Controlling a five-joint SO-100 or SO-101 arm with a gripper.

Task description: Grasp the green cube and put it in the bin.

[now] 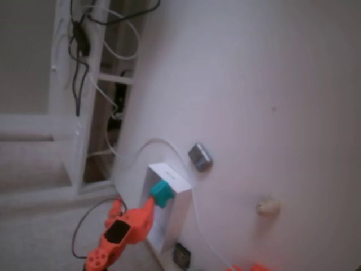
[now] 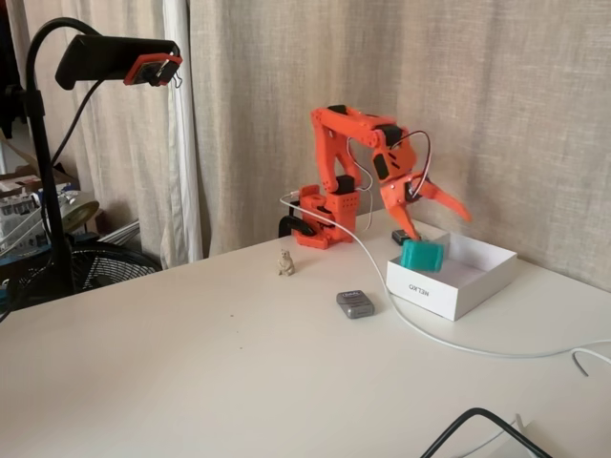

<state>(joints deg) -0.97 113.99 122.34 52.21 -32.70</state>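
The green cube [image 2: 422,255] is a small teal block at the near left part of the white bin [image 2: 449,291], level with its rim. My orange gripper [image 2: 439,227] hangs just above it, open, jaws spread wide: one finger points down at the cube and the other sticks out to the right. I cannot tell whether the lower finger still touches the cube. In the other fixed view the cube [image 1: 162,193] shows at the tip of the gripper [image 1: 152,201], over the bin [image 1: 170,226].
A small grey block [image 2: 355,303] lies on the white table in front of the bin, beside a white cable [image 2: 430,334]. A tiny beige figurine [image 2: 285,262] stands left of it. The arm base [image 2: 325,215] sits near the curtain. A camera stand [image 2: 115,57] rises at the left.
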